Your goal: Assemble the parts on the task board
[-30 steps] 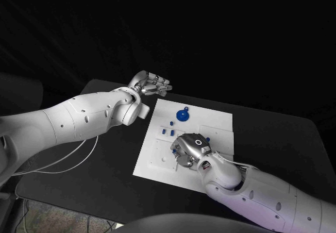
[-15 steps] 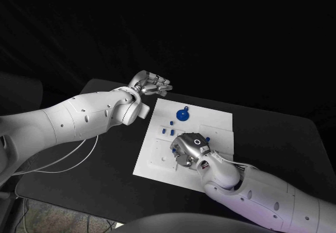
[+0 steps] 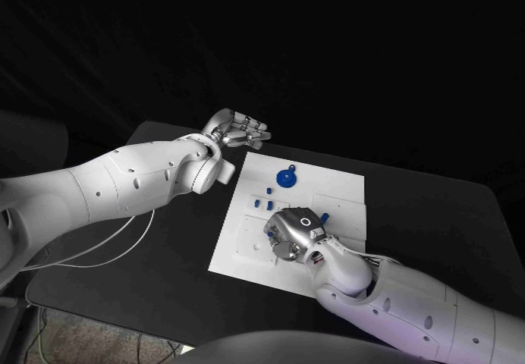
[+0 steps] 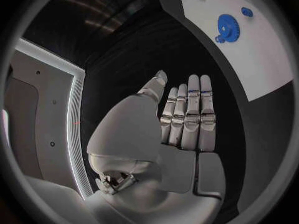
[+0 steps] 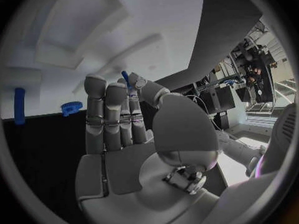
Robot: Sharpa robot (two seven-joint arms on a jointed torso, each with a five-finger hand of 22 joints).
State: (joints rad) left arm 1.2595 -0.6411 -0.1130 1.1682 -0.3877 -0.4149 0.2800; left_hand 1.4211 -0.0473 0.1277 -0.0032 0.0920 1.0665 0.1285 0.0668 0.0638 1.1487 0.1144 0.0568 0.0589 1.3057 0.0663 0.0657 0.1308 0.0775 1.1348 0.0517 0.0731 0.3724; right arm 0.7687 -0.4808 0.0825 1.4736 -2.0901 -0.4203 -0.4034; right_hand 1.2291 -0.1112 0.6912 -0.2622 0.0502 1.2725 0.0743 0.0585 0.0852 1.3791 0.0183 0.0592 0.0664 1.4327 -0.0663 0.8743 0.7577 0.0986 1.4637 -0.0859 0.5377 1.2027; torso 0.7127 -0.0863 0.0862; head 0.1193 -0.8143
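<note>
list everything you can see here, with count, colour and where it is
black table: one, black, under everything
white task board: one, white, flat in the middle of the table
blue gear-shaped part: one, blue, on the far end of the board, beside the left hand's side
small blue peg-like parts: a few, blue, on the board between the gear and the right hand; exact count unclear
thin blue pin: one, blue, pinched at the right hand's fingertips in the right wrist view
white cable: one, white, on the table under the left arm
left hand: one, silver, fingers straight, holding nothing, off the board's far left corner
right hand: one, silver, over the middle of the board
</note>
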